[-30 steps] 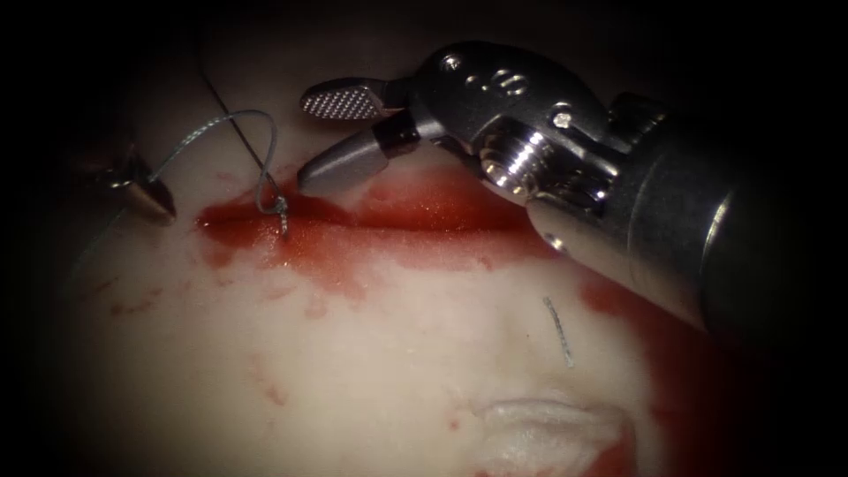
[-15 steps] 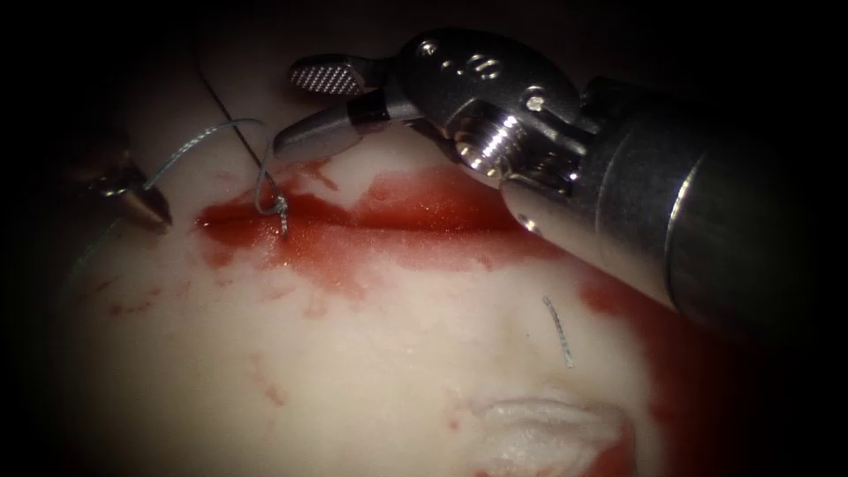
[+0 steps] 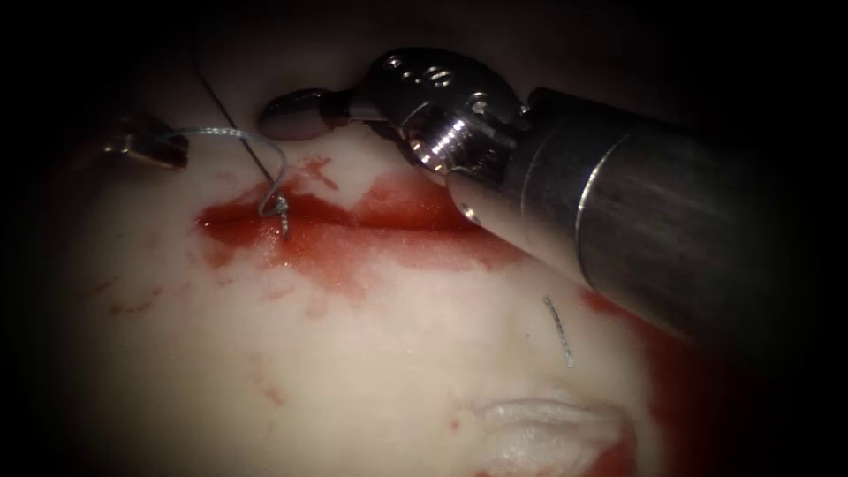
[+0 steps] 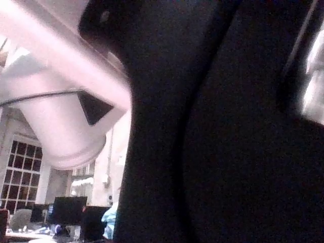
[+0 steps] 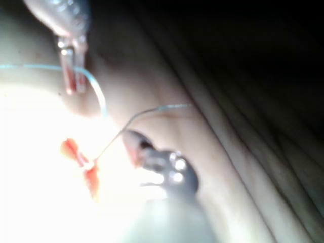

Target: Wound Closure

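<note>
Pale tissue (image 3: pixel 371 371) nearest me carries a cut end of thread (image 3: pixel 557 332). Beyond it a knot (image 3: pixel 281 212) sits in red fluid (image 3: pixel 389 221) at the cut's left end, so I judge knot-tying; tightening wants gentle, even tension. Farther, the left tool (image 3: pixel 148 147) pinches the thread (image 3: pixel 225 132), the right tool (image 3: pixel 287 115) is pressed together holding nothing I can confirm, and its wrist stamps (image 3: pixel 415 72) are unreadable.

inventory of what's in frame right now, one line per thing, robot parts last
tissue: 1, pale pink, across the endoscope view.
red fluid: 2 patches, red, one along the cut, one down the right side of the tissue.
thread: 1 strand, pale blue-grey, arcs from the left tool to a knot at the cut.
cut end of thread: 1, grey, on the tissue below the cut, toward the right.
left tool: 1, metal, left of the knot, jaws shut on the thread.
right tool: 1, metal, above the cut, jaws shut, holding nothing that I can see.
</note>
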`<state>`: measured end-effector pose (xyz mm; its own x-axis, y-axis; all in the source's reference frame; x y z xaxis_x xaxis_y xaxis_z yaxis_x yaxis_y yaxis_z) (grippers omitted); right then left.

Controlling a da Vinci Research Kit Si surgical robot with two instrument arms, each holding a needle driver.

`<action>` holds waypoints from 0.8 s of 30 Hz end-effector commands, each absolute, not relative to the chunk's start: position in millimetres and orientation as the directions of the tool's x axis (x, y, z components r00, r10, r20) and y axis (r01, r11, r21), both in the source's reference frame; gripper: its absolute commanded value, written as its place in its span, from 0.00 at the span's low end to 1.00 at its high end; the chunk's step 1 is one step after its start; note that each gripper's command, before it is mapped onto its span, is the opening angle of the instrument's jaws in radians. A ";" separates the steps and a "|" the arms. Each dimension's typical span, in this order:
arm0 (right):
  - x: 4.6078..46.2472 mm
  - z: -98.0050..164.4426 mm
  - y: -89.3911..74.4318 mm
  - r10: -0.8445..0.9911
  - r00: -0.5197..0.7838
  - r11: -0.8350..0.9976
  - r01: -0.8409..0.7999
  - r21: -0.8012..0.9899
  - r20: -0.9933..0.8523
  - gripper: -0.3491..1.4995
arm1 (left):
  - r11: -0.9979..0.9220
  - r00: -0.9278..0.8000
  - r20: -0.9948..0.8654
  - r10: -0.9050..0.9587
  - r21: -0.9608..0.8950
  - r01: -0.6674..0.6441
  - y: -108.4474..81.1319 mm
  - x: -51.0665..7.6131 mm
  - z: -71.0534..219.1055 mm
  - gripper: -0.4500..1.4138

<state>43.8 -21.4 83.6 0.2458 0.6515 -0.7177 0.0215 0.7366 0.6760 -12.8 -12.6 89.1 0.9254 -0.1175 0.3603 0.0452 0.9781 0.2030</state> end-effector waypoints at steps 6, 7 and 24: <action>45.2 83.6 -21.1 0.669 0.199 0.689 0.196 0.698 -0.716 0.00 | 0.974 0.903 0.372 -0.213 0.158 0.164 -10.3 -14.3 89.1 0.00; 45.5 83.5 -21.7 0.691 0.190 0.651 0.258 0.714 -0.698 0.00 | 0.975 0.902 0.371 -0.220 0.117 0.190 -10.3 -14.6 89.5 0.00; 46.4 85.7 -24.2 0.947 0.087 0.259 0.363 0.895 -0.309 0.00 | 0.937 0.919 0.203 -0.339 0.165 0.309 -13.7 -14.3 98.0 0.00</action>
